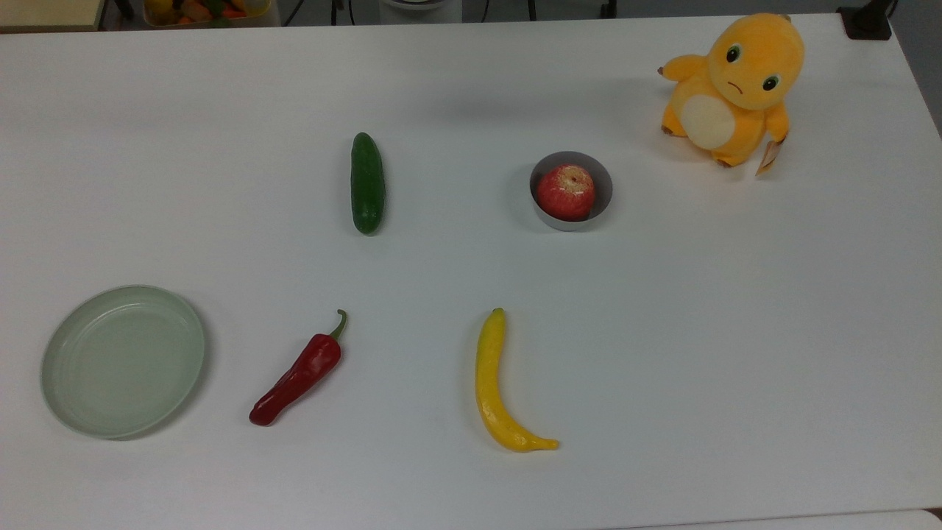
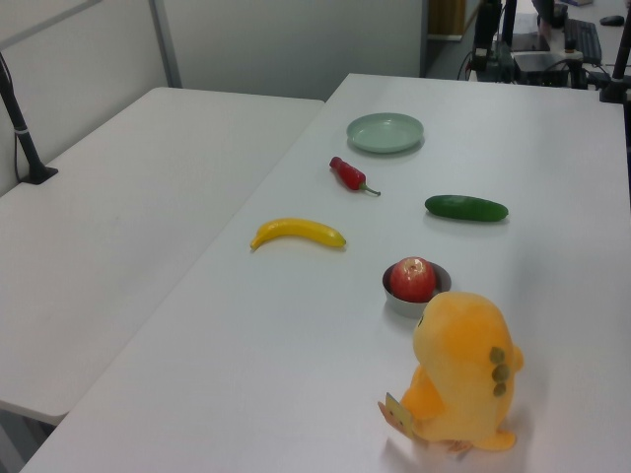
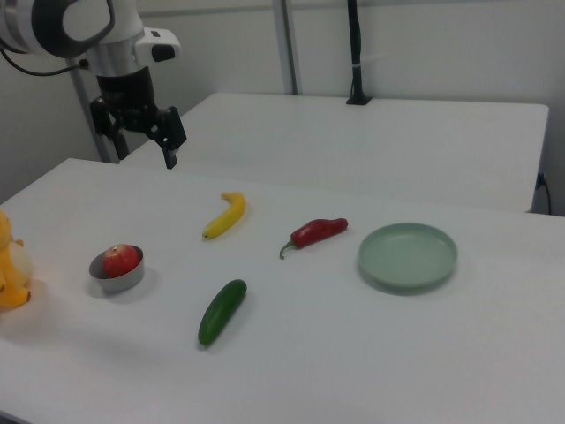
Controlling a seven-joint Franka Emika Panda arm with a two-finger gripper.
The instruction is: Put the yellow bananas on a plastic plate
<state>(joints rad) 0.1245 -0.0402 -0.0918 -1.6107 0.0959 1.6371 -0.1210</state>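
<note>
Nearest the lens in the left view sits one orange plush toy [image 2: 461,372], its back turned, and just beyond it one small grey bowl [image 2: 415,293] with a single red apple [image 2: 413,279] inside.

The yellow banana [image 1: 495,383] lies flat on the white tabletop [image 1: 736,331], alone and touching nothing. In the top view its long axis runs nearly up and down the picture, the blunt tip end toward the top, the body bowing toward the top view's left, and the narrow stem hooking out to the top view's right at the bottom. It is slim, bright yellow and smooth, about as long as the plate is wide. In the right view it lies on a diagonal, between the bowl and the chili.

The pale green plastic plate [image 1: 55,390] is round and shallow with a raised rim and holds nothing. It sits at the top view's lower left, well apart from the banana, with one red chili pepper [image 1: 298,374] between the two. One dark green cucumber [image 1: 367,183] lies farther up the top view, its length also running up and down.

In the right view the arm's black hand [image 3: 141,132] hangs high in the air, in line with the far edge of the tabletop, fingers spread apart and holding nothing.
</note>
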